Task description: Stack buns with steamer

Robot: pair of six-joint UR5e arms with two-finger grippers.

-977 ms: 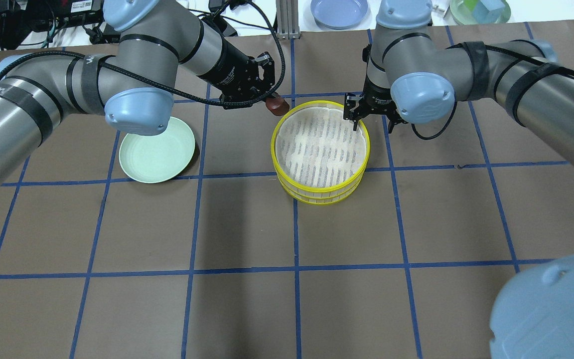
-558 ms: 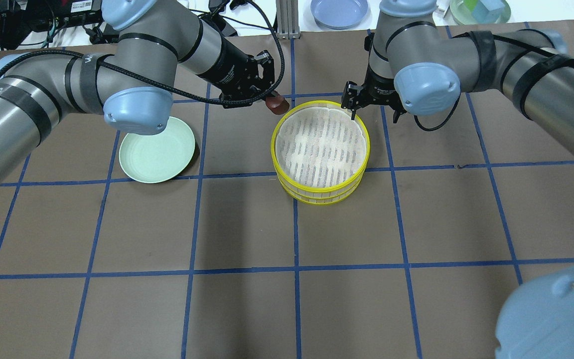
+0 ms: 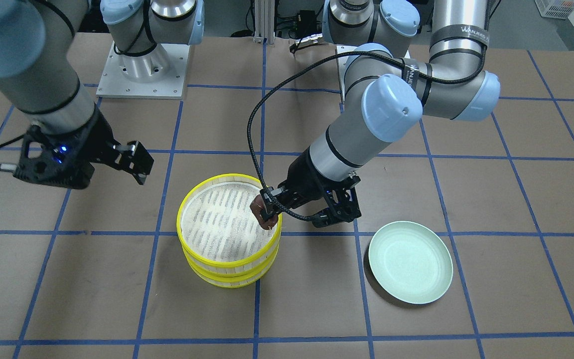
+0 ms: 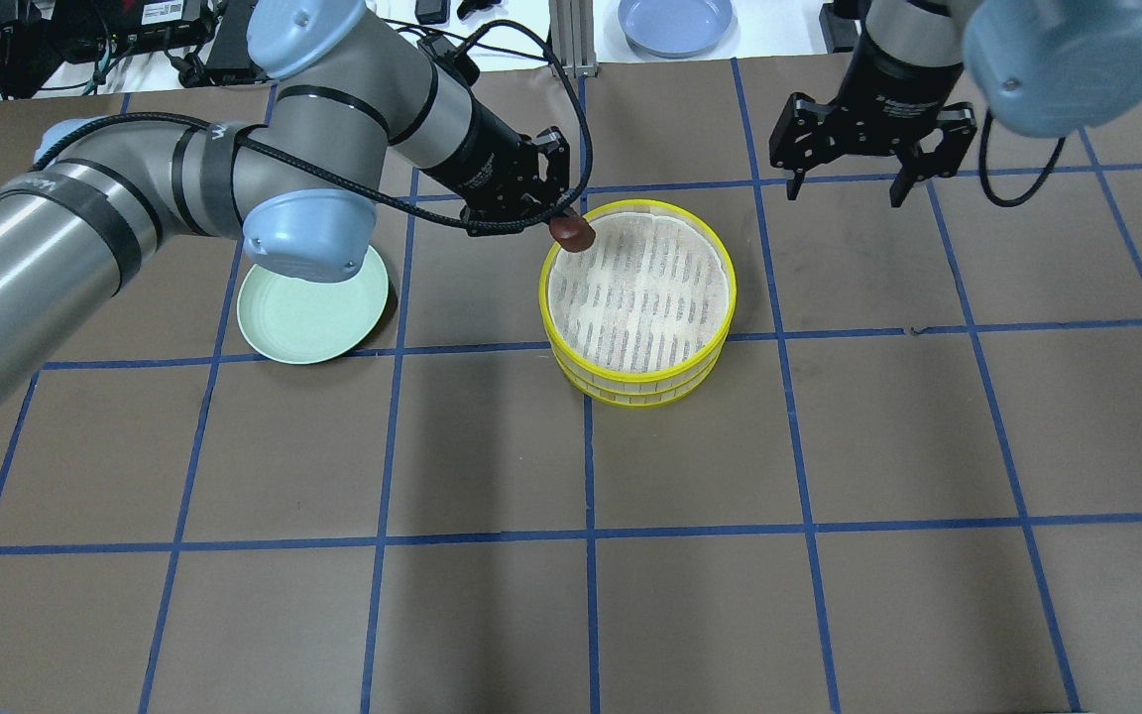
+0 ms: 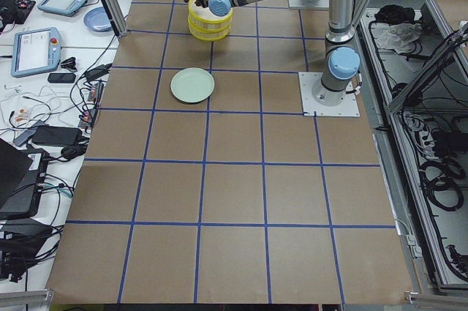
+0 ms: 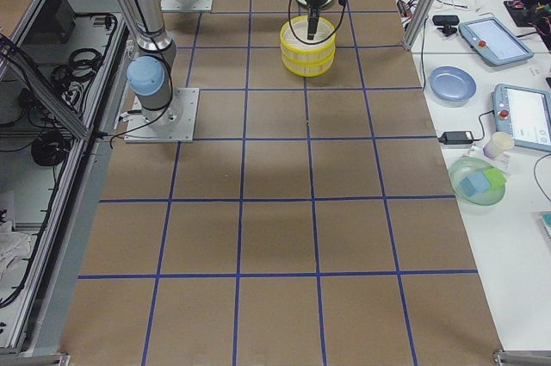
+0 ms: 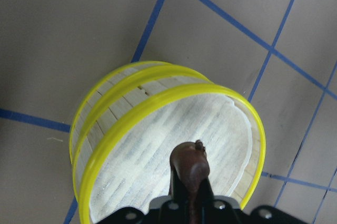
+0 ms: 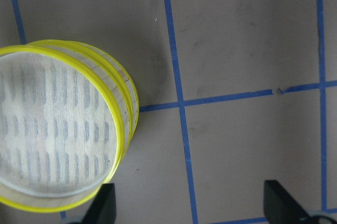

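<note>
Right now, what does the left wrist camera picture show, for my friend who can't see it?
The left gripper holds a small dark reddish-brown rounded bun at the bottom middle, over the white cloth lining of two stacked round steamer trays with bright yellow rims. They stand on a brown table crossed by blue tape lines.

The left pincer [image 3: 266, 215] grips a small dark reddish-brown bun [image 3: 258, 208] over the edge of two stacked yellow-rimmed steamer trays [image 3: 227, 267], beside a pale green round plate [image 3: 410, 263] on the brown table [image 3: 117, 299], while the right pincer [image 3: 137, 162] hangs well apart.
</note>
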